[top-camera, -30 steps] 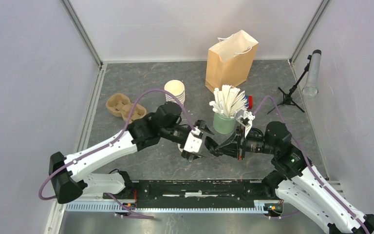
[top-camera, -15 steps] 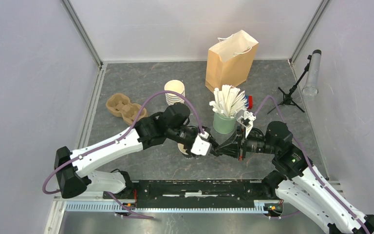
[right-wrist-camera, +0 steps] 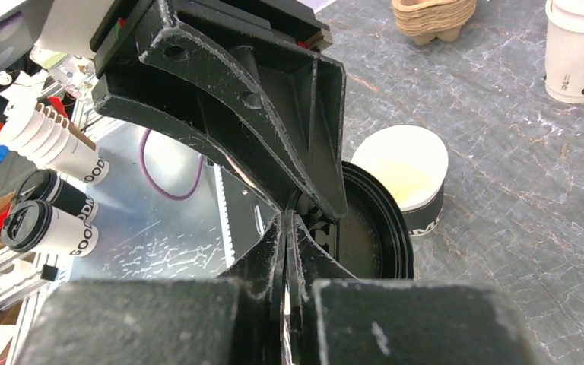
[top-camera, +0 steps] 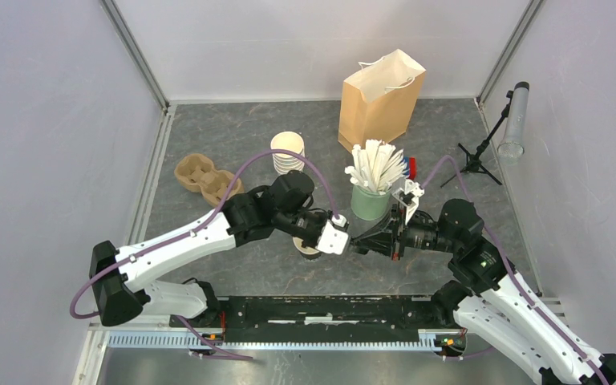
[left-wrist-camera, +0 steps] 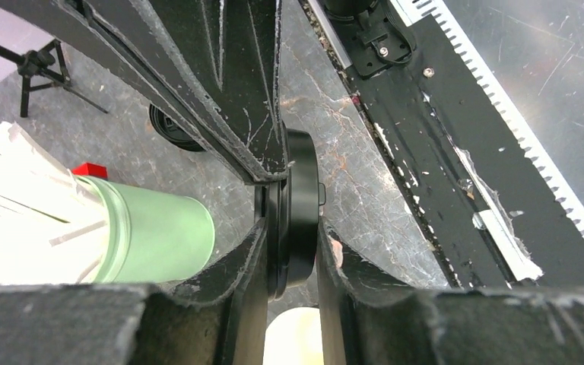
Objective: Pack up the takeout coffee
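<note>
One takeout coffee cup (top-camera: 309,247), cream paper with a dark band, stands lidless on the table; its open mouth (right-wrist-camera: 403,163) shows in the right wrist view. A round black lid (left-wrist-camera: 296,213) is held on edge just above and beside it. My left gripper (left-wrist-camera: 295,236) has its fingers pressed on the lid's two faces. Coming from the opposite side, my right gripper (right-wrist-camera: 287,228) is shut on the lid's rim (right-wrist-camera: 376,236). In the top view the two grippers (top-camera: 345,239) (top-camera: 356,243) meet tip to tip at mid-table.
A brown paper bag (top-camera: 381,100) stands open at the back. A stack of lidless cream cups (top-camera: 288,151) and a pulp cup carrier (top-camera: 204,176) sit to the left. The green cup of white sticks (top-camera: 367,202) is close behind the grippers. A small tripod (top-camera: 475,156) stands far right.
My left arm has shifted only a little, beside the right gripper, and its jaws have narrowed from wide open onto the lid. The right gripper stayed shut and nearly still.
</note>
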Available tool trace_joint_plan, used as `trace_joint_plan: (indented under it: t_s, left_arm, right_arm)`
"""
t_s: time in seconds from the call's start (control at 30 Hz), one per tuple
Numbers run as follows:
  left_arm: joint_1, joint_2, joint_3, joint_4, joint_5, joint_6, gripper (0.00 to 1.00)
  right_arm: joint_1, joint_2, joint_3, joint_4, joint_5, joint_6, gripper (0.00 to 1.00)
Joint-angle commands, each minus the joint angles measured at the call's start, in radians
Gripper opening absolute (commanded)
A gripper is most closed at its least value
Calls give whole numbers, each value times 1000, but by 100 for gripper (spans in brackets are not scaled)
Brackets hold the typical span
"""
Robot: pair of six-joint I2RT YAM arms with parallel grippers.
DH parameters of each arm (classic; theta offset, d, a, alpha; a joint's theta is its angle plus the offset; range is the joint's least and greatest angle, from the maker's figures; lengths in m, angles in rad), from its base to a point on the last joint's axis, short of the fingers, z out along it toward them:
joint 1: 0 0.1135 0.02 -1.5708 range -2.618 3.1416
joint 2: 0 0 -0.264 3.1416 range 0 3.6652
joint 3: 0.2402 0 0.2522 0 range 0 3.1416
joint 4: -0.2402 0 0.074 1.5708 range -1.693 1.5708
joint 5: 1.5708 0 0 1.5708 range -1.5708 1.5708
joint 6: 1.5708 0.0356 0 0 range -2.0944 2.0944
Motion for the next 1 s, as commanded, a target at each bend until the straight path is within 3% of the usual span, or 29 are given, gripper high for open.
trace_joint_plan:
  t_s: [0.0,0.3,0.53,0.67,0.73,0.87,0.97]
  left_arm:
    - [1,-18,30,59,-38,-133,32]
    - [2,-157,-121,341,-275,-495,32]
    - [2,-283,-191,463,-513,-836,32]
    - [2,-372,-226,472,-691,-1022,33]
    - [3,-420,-251,481,-741,-1092,34]
    - [3,-490,-273,481,-753,-1198,34]
    - [3,-502,-266,481,-719,-1241,35]
  right_arm:
    - [7,-7,8,41,34,20,6]
    - [7,-27,90,25,291,-45,56]
    - [9,40,129,251,387,-228,82]
    - [13,46,93,431,378,-381,87]
    - [23,18,17,567,346,-468,98]
    - [67,-37,-174,916,336,-595,98]
    - [116,-7,-189,895,344,-714,98]
